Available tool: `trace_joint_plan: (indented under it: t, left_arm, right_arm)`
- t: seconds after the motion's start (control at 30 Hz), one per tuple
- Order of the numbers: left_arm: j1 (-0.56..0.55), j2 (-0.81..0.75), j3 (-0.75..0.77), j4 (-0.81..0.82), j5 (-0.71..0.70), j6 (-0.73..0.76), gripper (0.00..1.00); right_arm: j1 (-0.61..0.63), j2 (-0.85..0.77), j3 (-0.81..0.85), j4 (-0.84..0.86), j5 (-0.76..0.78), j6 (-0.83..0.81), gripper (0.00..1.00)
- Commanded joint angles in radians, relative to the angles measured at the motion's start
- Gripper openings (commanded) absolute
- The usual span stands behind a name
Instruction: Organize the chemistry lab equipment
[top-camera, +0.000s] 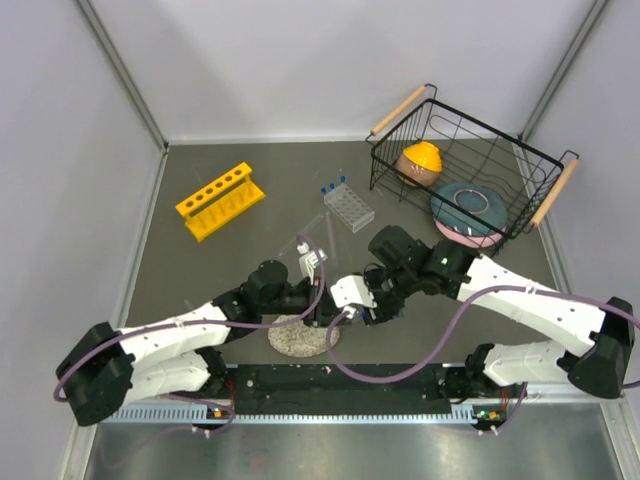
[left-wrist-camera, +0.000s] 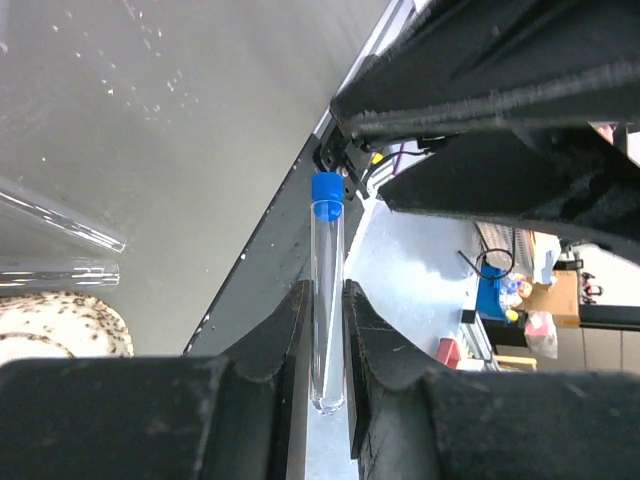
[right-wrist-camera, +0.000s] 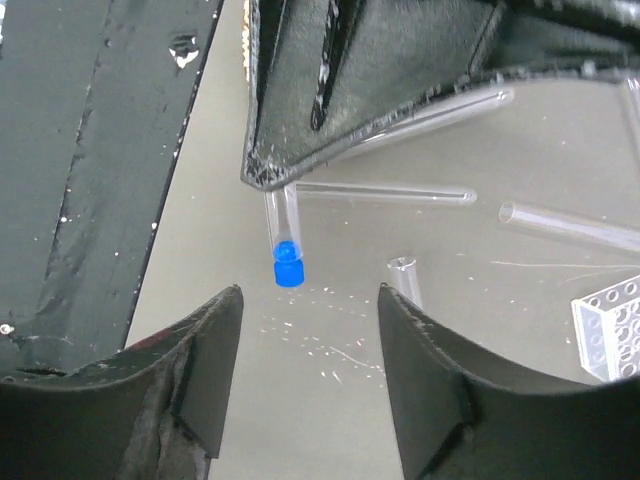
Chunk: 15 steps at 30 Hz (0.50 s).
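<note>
Between left fingers (left-wrist-camera: 385, 360), blue-capped vial (left-wrist-camera: 327, 300)

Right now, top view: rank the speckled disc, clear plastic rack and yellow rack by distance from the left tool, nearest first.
From the left tool:
1. speckled disc: just to its left, at the near edge of the table.
2. clear plastic rack: ahead of it, mid-table.
3. yellow rack: far-left part of the table.
</note>
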Motion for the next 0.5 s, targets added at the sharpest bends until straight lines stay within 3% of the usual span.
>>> trace_joint_plan:
  t: [0.0, 0.3, 0.47]
  left_arm:
    - [0.002, -0.126, -0.054, 0.075, -0.076, 0.036, 0.0]
    - [-0.021, -0.447, -0.094, 0.055, -0.31, 0.223, 0.0]
    - [-0.022, -0.527, -0.098, 0.109, -0.372, 0.277, 0.0]
  right_arm:
    - [-0.046, -0.011, 0.105, -0.074, -0.136, 0.035, 0.6]
    - [-0.23, -0.019, 0.249, 0.007, -0.496, 0.314, 0.64]
    - [-0.293, 0.003, 0.25, 0.257, -0.57, 0.771, 0.66]
